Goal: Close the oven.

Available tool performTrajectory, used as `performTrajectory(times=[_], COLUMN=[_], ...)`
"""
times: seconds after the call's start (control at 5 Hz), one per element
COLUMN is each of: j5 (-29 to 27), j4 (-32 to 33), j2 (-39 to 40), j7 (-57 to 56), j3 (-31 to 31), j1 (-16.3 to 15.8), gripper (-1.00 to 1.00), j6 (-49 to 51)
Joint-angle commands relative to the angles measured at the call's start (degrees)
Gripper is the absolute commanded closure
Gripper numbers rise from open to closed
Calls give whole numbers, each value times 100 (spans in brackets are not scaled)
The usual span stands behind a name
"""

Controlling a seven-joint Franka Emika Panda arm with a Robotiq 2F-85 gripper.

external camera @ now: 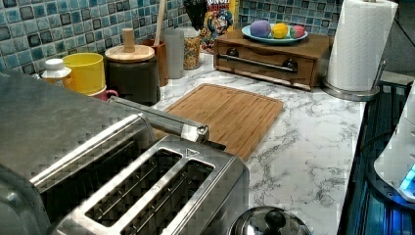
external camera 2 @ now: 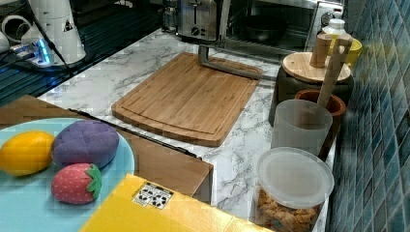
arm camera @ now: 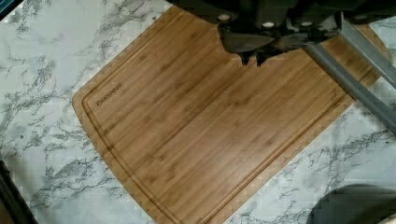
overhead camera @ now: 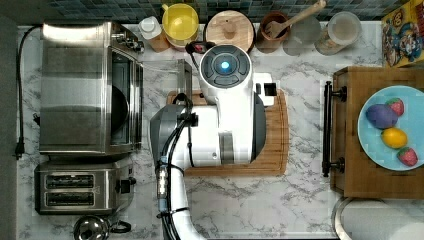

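The stainless-steel oven (overhead camera: 75, 85) stands at the top view's left with its glass door hinged down and open, so the dark interior (external camera 2: 263, 24) shows in the right view. The door's steel bar handle (overhead camera: 183, 75) (external camera 2: 227, 65) (external camera: 161, 120) hangs over the edge of the bamboo cutting board (arm camera: 196, 130). My gripper (arm camera: 252, 59) hovers high above the board, well above the handle (arm camera: 355, 79), fingertips together and holding nothing. In the top view the white arm (overhead camera: 225, 115) covers the board's middle.
A two-slot toaster (overhead camera: 75, 190) sits beside the oven, with a pot lid (overhead camera: 91, 228) near it. Canisters and a yellow cup (overhead camera: 180, 22) line the back wall. A wooden drawer box (overhead camera: 350, 130) carries a blue plate of toy fruit. A paper towel roll (external camera: 359, 44) stands beyond it.
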State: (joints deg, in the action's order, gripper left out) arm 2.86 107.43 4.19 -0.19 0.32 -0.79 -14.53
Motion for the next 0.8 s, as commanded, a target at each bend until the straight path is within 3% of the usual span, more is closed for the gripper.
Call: performTrajectory(times=[0.2, 0.8], j5=[-471, -2866], j4=[313, 1262], j2=[-80, -8], j7=[-1048, -4547], j3=[-33, -344], j1=[88, 768], gripper=[100, 100], j6=[-486, -1371])
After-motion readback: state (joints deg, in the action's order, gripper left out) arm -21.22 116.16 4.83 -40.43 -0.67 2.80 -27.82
